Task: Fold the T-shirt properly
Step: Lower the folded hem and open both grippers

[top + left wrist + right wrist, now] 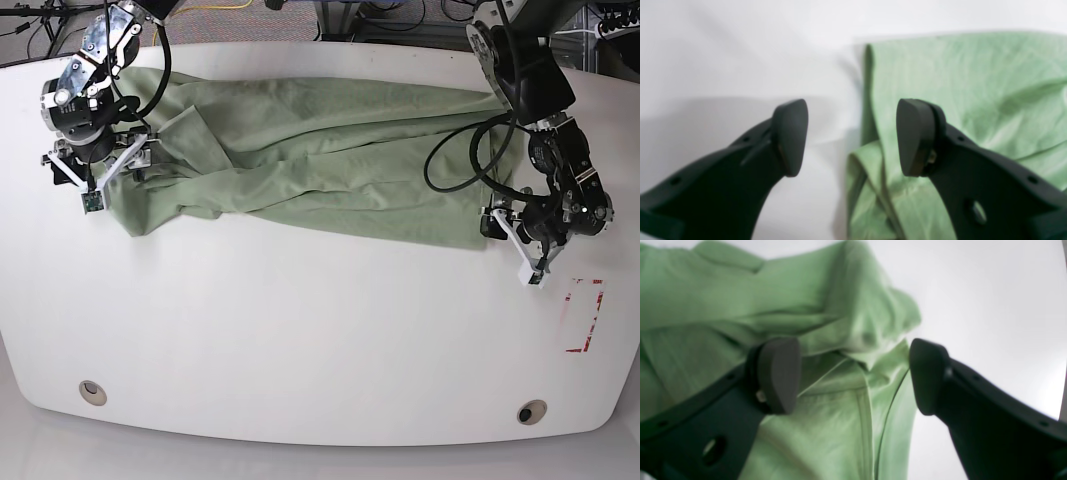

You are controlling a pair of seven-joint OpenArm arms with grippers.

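White table (320, 340) bearing the T-shirt (330, 165), which is lying rumpled and stretched across its far half. Right gripper (853, 376) is hovering at the shirt's bunched sleeve end, jaws spread wide, gripping nothing. Left gripper (851, 136) is straddling the opposite edge, jaws likewise parted and empty.

A white table (300, 340) with rounded corners carries a pale green T-shirt (320, 150) spread crumpled across its far half. Red markings (584, 315) sit near its right edge.
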